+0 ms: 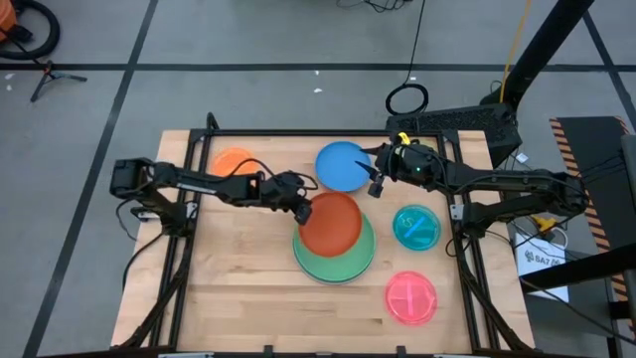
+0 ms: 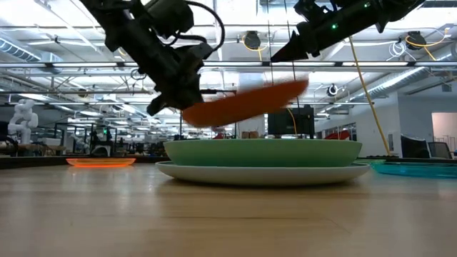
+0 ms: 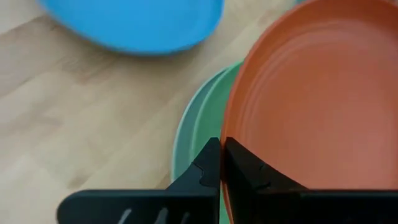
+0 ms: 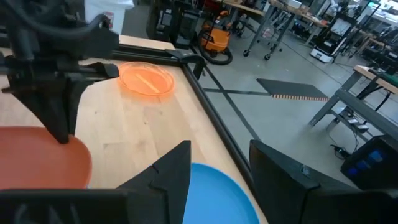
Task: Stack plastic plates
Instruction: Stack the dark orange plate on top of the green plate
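left hand (image 1: 301, 207): centre of the high view, pinching the left rim of the rust-red plate (image 1: 331, 223)
rust-red plate: held tilted above the stack, not touching it in the low view
stack: green plate (image 1: 348, 262) on a pale plate (image 2: 264, 173), centre of the desk (image 1: 238, 288)
right hand (image 1: 377, 185): raised over the blue plate (image 1: 343, 165), fingers spread, holding nothing
blue plate: flat on the desk, upper centre
orange plate (image 1: 234, 160): upper left of the desk
teal plate (image 1: 415, 226): right side
pink plate (image 1: 410, 297): lower right
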Controlling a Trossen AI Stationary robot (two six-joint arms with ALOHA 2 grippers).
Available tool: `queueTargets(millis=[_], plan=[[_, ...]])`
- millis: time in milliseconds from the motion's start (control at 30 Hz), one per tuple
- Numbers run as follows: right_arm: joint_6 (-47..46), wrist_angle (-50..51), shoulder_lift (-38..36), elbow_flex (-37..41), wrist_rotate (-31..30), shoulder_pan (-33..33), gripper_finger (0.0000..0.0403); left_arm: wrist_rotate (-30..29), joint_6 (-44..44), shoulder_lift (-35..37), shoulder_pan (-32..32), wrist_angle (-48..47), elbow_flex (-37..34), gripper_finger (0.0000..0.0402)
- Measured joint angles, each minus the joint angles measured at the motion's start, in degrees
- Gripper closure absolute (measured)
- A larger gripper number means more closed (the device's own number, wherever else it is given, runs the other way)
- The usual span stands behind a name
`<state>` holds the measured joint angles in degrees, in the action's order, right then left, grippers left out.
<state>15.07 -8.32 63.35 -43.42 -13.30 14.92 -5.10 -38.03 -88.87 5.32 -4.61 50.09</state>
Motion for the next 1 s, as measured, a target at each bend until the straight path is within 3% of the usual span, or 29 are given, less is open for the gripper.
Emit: queueTargets(millis=[533, 1000], plan=[[0.0, 0.2, 0.0, 0.0, 0.0, 0.0, 0.0248, -1.5, -1.3, -3.0, -0.9, 0.2, 0.0, 0.0393], [-0.4, 0.4, 0.0, 0.0, 0.1, 0.0, 0.0248, -1.6, -0.9, -3.0, -0.9, 0.2, 0.0, 0.0367]])
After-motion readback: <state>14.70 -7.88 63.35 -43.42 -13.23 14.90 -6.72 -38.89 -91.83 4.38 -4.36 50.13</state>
